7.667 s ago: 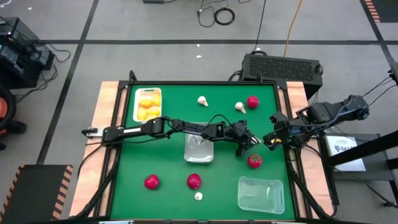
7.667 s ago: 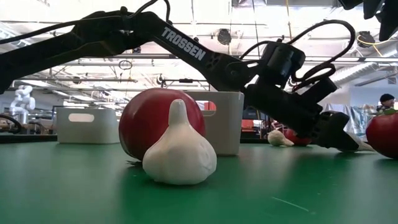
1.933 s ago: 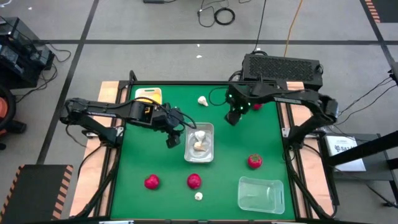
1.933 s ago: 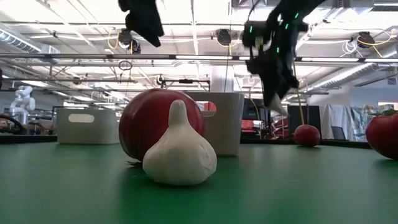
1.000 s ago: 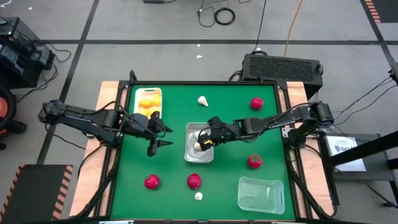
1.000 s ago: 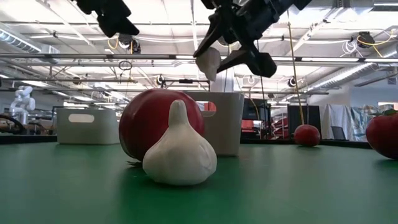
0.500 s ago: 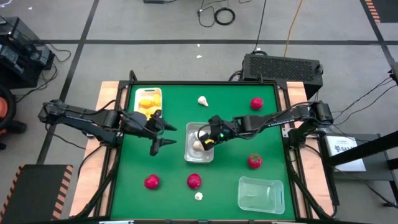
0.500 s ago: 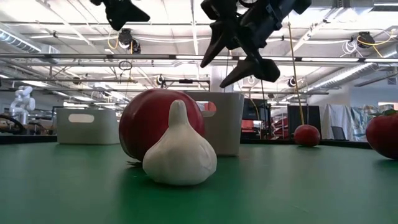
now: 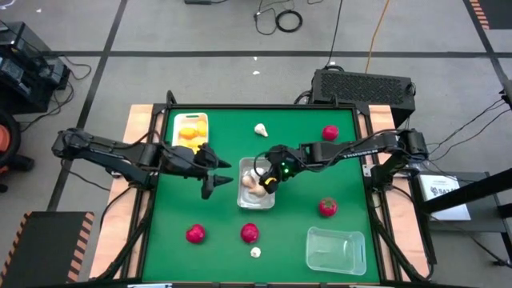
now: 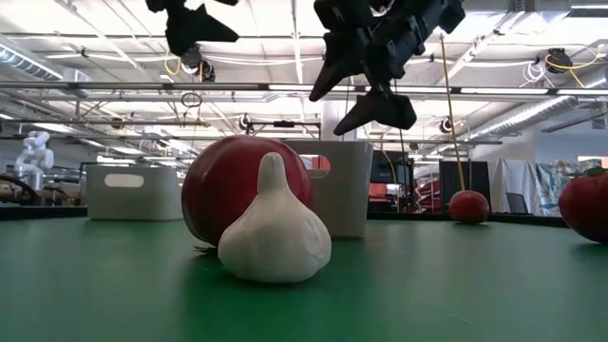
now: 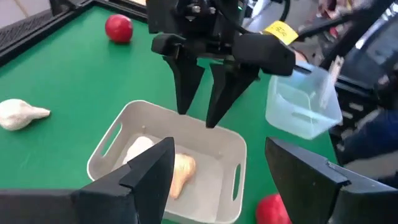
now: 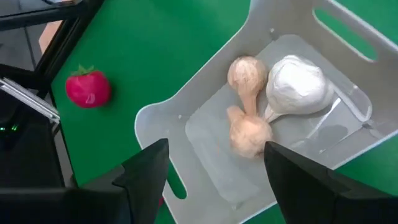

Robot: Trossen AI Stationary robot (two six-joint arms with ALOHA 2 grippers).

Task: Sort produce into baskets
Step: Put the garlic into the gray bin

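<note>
A: Where are the arms?

B: The right gripper (image 9: 269, 182) hangs over the centre tray (image 9: 246, 198), fingers spread and empty. The left gripper (image 9: 211, 181) hovers just beside that tray, toward the left arm's side, also parted with nothing between the fingers.

A: And inside the tray?

B: Three garlic bulbs, touching: one white garlic bulb (image 12: 297, 86) and two tan garlic bulbs (image 12: 247, 74) lying stem to stem (the second tan one (image 12: 249, 135) sits closer to the tray's middle).

A: The other baskets?

B: The white tray (image 9: 177, 122) at the far left corner of the green table (image 9: 296, 224) holds yellow lemons (image 9: 188, 134). The clear tray (image 9: 334, 249) at the near right holds nothing I can see.

A: Loose produce?

B: A garlic bulb (image 9: 261, 129) and a tomato (image 9: 330, 133) lie near the far edge. Another tomato (image 9: 326, 208) sits right of the centre tray. Near the front edge lie two tomatoes (image 9: 194, 234) and a small garlic bulb (image 9: 255, 253).
</note>
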